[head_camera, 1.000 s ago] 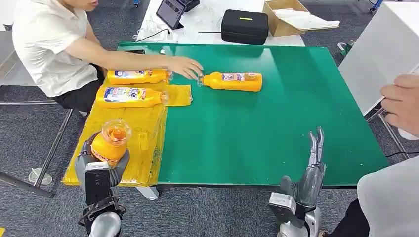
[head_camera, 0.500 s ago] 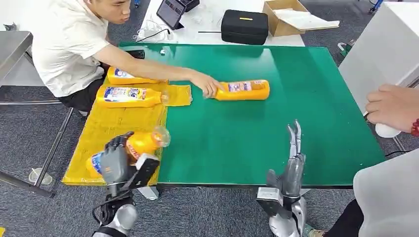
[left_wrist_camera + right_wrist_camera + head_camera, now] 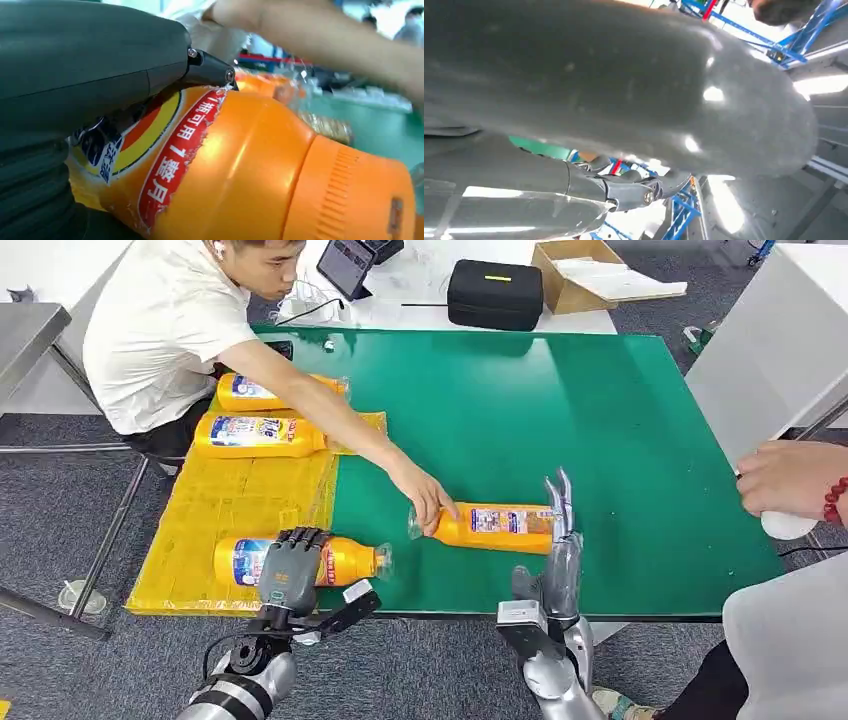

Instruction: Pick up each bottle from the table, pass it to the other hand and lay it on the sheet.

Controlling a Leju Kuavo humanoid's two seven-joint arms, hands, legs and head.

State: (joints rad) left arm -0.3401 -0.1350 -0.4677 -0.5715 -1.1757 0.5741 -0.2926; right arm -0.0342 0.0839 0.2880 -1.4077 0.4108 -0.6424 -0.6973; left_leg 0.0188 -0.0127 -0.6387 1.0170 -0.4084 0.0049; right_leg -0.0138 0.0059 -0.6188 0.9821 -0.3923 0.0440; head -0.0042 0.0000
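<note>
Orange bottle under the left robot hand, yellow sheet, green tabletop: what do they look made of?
Orange bottle with printed label: likely glossy plastic, bright highlights, ribbed band near the neck in the left wrist view, clear cap.
Yellow sheet: looks like thin plastic film or wrap, creased and shiny; cannot tell which.
Green tabletop: smooth, matte with a soft sheen, possibly a mat or laminate.
Left robot hand rests on the bottle.

A green-topped bench (image 3: pixel 620 430) stands on grey carpet floor (image 3: pixel 60 510). Behind its far edge is a white table (image 3: pixel 420 302) carrying a black case (image 3: pixel 494 292), an open cardboard box (image 3: pixel 585 275), a tablet (image 3: pixel 346 264) and cables. A metal-legged grey table (image 3: pixel 30 330) stands at one side and a white panel (image 3: pixel 775 350) leans at the other. Blue metal framing (image 3: pixel 796 42) and bright ceiling lights (image 3: pixel 824 84) hang overhead.
</note>
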